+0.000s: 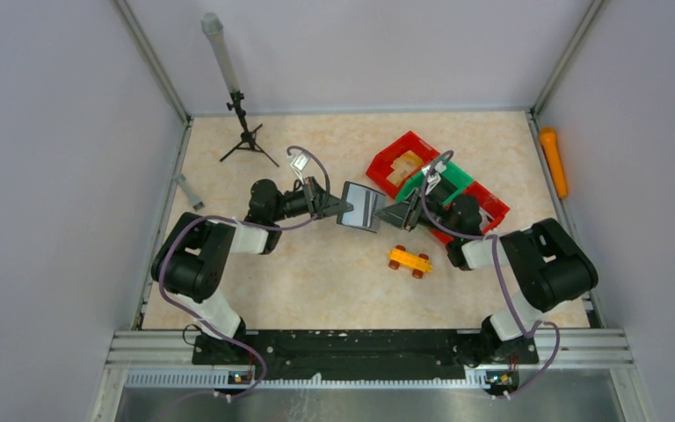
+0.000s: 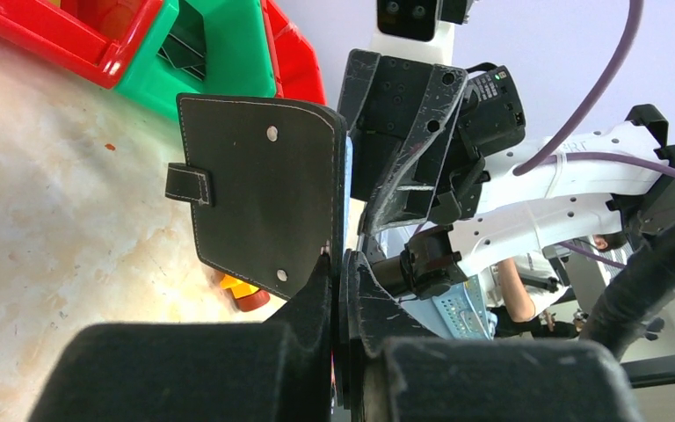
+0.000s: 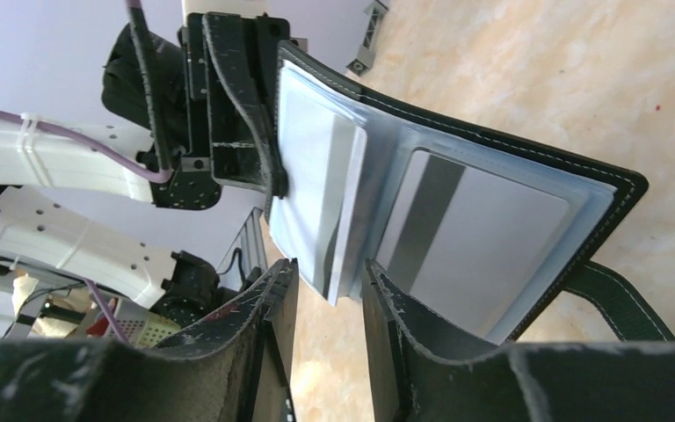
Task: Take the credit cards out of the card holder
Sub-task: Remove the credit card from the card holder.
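From the top camera, the small black rectangular card holder (image 1: 360,207) was up off the pale marbled table (image 1: 316,281). It hung in the middle, between the two arms. The left gripper (image 1: 341,209) pinched its left edge tight. The right gripper (image 1: 395,215) was just beside its right edge. Behind the right arm sat a red plastic bin (image 1: 387,156) with a light tan thing (image 1: 407,164) in it; I could not tell what it was. A green plastic bin (image 1: 457,176) touched the red one, and what was inside it was hidden. A little yellow-orange toy car (image 1: 410,260) lay on the table near the holder.

From the left wrist camera, the holder's black outside face showed. It had pale stitching round the edge, a short strap tab (image 2: 188,183) on one side, and two little silver studs (image 2: 272,134). The left gripper's fingers (image 2: 308,308) were squeezed shut on its edge.

From the right wrist camera, the holder was open like a book. Inside were clear plastic sleeves (image 3: 316,158). A pale card (image 3: 492,255) with a dark stripe sat in one. The right gripper's jaws stood apart. The bottom corner of the sleeves dipped between them and was not squeezed.
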Controlling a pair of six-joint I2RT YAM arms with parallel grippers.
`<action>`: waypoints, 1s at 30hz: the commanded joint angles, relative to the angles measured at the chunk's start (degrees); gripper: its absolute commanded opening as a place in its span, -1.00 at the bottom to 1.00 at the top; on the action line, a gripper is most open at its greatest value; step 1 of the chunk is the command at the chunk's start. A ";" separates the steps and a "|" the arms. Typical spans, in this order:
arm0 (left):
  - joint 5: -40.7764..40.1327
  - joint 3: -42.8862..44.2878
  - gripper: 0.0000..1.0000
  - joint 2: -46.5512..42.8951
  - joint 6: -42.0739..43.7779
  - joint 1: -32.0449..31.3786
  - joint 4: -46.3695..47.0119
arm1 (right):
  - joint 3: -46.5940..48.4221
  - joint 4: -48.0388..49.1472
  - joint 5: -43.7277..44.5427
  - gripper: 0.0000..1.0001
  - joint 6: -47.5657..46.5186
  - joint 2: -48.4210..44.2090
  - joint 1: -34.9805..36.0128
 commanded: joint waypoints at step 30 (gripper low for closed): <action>1.30 0.57 -1.00 1.29 -3.30 -0.60 9.37 | 1.99 8.80 -3.38 -0.82 1.09 1.61 2.55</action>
